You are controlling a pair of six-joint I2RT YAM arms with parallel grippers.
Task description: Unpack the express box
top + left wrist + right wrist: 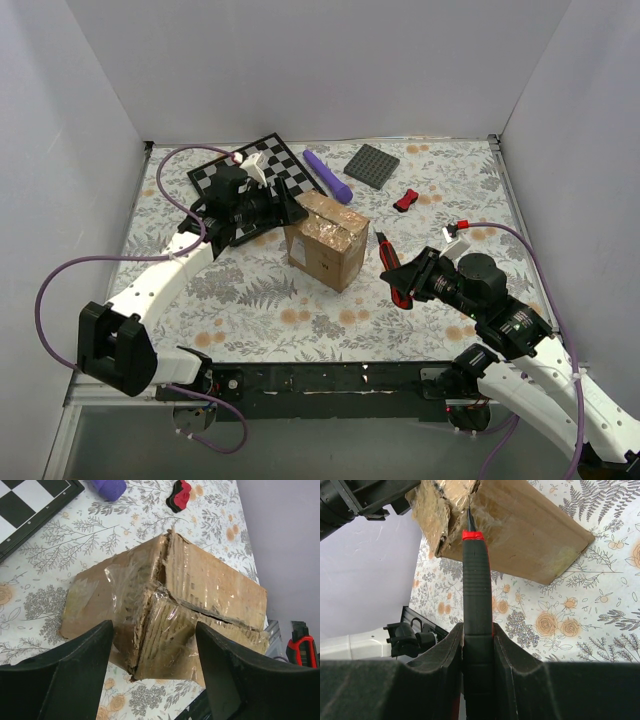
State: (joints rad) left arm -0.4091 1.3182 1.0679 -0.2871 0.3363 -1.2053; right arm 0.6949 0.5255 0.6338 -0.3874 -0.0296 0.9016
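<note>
Left gripper (154,627): jaws apart; the express box (165,600) sits just ahead, between them; we cannot tell whether they touch it
Right gripper (477,632): clamped on the knife (476,570); its blade tip is just short of the box's taped top ahead
Risk: we judge a push may shove the unheld box; the blade may skid or sink into the contents
</note>
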